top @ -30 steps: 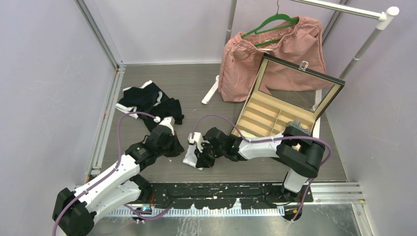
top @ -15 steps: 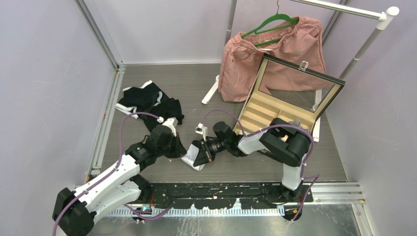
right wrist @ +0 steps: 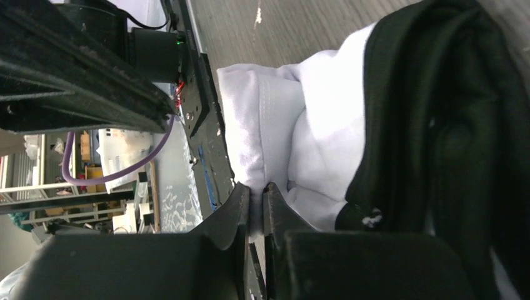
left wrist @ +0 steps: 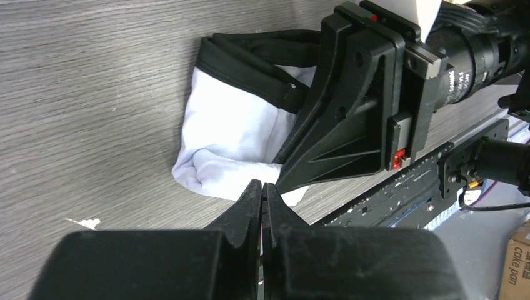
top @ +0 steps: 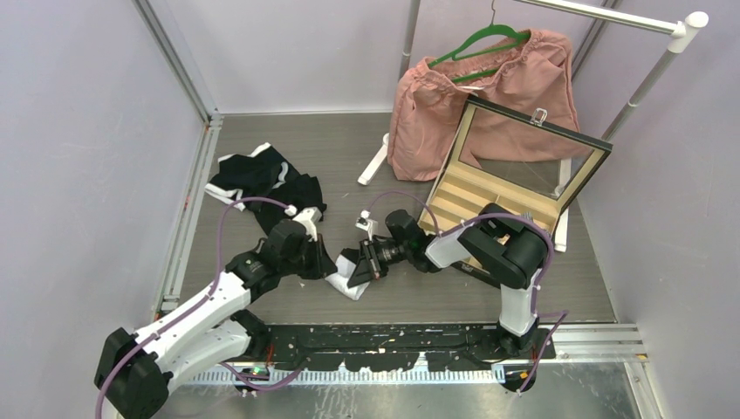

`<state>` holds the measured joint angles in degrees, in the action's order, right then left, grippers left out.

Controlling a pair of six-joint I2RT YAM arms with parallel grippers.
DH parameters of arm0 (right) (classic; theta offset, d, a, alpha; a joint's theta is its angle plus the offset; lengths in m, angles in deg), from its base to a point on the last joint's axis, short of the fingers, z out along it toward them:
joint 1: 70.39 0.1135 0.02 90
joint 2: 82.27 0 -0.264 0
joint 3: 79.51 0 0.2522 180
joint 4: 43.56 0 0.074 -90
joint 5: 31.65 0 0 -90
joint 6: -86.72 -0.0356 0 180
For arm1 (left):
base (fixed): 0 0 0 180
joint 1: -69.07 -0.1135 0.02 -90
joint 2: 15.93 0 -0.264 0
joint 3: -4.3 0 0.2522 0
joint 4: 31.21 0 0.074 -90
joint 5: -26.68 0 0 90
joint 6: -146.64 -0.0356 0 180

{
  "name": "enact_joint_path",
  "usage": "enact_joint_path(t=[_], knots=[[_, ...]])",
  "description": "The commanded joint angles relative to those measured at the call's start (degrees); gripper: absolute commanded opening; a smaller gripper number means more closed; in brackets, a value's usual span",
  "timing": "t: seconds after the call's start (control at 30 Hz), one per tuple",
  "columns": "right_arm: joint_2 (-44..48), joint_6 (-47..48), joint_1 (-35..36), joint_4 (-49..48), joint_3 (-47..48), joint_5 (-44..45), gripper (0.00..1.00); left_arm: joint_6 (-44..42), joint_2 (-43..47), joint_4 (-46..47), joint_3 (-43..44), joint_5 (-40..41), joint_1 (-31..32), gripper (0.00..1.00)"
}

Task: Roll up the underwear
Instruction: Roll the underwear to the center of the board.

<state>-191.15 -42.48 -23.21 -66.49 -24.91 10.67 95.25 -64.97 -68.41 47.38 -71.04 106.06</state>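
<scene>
Clamped the right pincer [right wrist: 255,194] on a white fold of the underwear [top: 347,281], bunched on the desk [top: 349,148] between both arms, probably to turn the roll. Parked the left pincer [left wrist: 261,190], tips pressed together, just beside the hem, hovering above the desk. Couldn't tell whether cloth was caught there, nor see underneath.

A robot lab's test cell: plain lilac panels [top: 87,131] in aluminium framing [top: 174,61] wall in the grey wood-grain surface [top: 349,140]. Two arms are bolted to a black mounting rail [top: 419,336] along the surface's near edge.
</scene>
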Motion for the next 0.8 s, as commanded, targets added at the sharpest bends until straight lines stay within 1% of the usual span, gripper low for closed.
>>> enact_joint_path(t=[0.0,0.4,0.53,0.77], knots=[[0.2,4.1,-0.8,8.5,1.1,6.1,0.02,-1.1,-1.5,4.9,0.0,-3.5,-0.2,0.01],[1.3,8.1,-1.2,16.6,3.3,10.6,0.05,-1.5,-6.1,8.8,-2.4,-3.6,-0.2,0.01],[1.8,9.6,-1.2,19.4,4.1,11.4,0.06,-1.3,-8.1,10.4,-3.0,-2.5,-0.3,0.01],[2.5,11.4,-1.2,22.4,4.6,12.6,0.1,-0.4,-11.7,11.5,-2.7,1.7,-0.3,0.01]])
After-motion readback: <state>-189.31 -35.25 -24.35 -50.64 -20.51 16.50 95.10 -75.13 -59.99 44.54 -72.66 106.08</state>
